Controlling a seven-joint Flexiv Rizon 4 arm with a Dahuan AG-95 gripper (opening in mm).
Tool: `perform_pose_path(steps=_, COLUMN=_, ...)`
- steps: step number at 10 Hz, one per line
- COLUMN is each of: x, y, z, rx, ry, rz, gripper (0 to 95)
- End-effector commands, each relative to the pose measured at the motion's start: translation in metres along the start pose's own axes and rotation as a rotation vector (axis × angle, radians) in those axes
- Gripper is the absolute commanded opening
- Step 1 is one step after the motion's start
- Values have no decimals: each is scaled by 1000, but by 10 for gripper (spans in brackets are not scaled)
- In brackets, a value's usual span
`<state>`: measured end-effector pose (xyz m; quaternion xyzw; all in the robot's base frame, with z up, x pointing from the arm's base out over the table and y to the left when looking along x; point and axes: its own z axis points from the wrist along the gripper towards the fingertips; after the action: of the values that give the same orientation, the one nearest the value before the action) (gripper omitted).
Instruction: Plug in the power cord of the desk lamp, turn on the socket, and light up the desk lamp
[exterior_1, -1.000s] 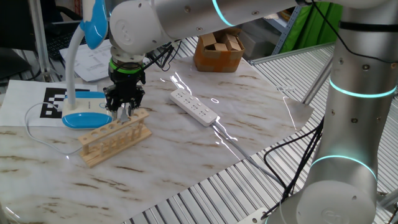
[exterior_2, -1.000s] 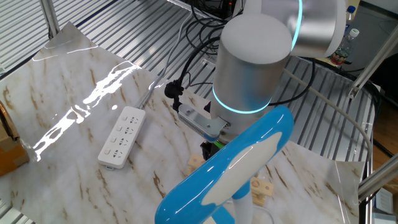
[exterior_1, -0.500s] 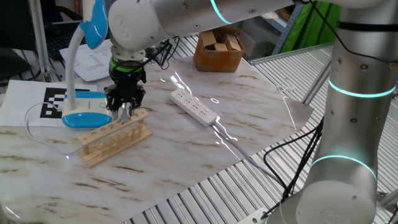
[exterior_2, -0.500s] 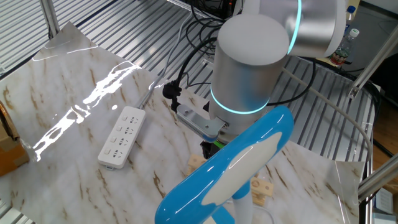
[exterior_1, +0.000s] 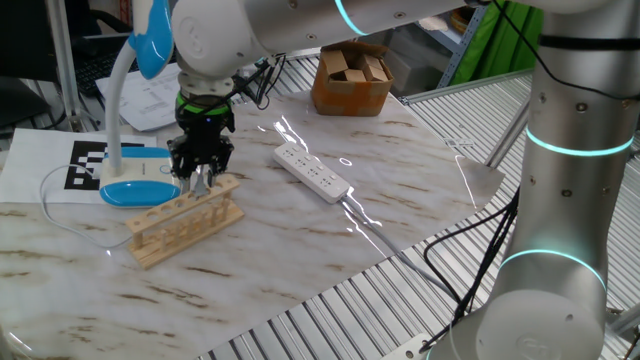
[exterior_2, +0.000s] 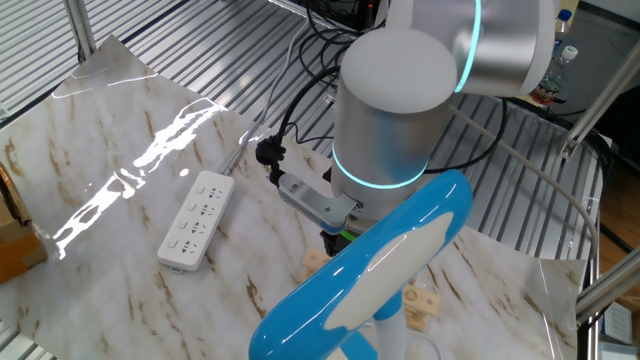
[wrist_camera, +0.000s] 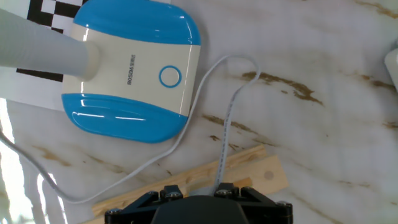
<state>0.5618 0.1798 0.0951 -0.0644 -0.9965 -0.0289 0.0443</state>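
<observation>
The desk lamp stands at the table's left, with its blue-rimmed base (exterior_1: 138, 187) and its blue head (exterior_1: 155, 35) above. The head fills the foreground of the other fixed view (exterior_2: 370, 270). My gripper (exterior_1: 202, 178) hangs just right of the base, over a wooden rack, and is shut on a small white plug. In the hand view the thin power cord (wrist_camera: 229, 112) runs from the base (wrist_camera: 134, 74), loops and disappears under my black gripper housing. The fingertips are hidden there. The socket strip (exterior_1: 312, 171) lies to the right, apart from the gripper, and also shows in the other fixed view (exterior_2: 195, 220).
A wooden test-tube rack (exterior_1: 185, 220) lies directly under the gripper and shows in the hand view (wrist_camera: 249, 171). A cardboard box (exterior_1: 350, 80) stands at the back. A sheet with a black-and-white marker (exterior_1: 85, 160) lies under the lamp. The strip's thick cable (exterior_1: 385, 240) runs off the front right.
The arm's upper links have shifted slightly to the left. The gripper stays in the same spot over the rack, still holding the plug.
</observation>
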Motion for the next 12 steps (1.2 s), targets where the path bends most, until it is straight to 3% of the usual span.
perform_pose_path(steps=1, x=-1, y=-1, z=0, rx=1, ry=1, rz=-2, gripper=380)
perform_pose_path(steps=3, x=-1, y=-1, z=-1, rx=1, ry=2, rz=-2, gripper=380)
perform_pose_path(steps=4, x=-1, y=-1, z=-1, rx=0, ry=3, rz=-4, gripper=190)
perform_pose_path(steps=12, x=2, y=-1, z=-1, rx=-4, ry=-5, rz=14, gripper=190)
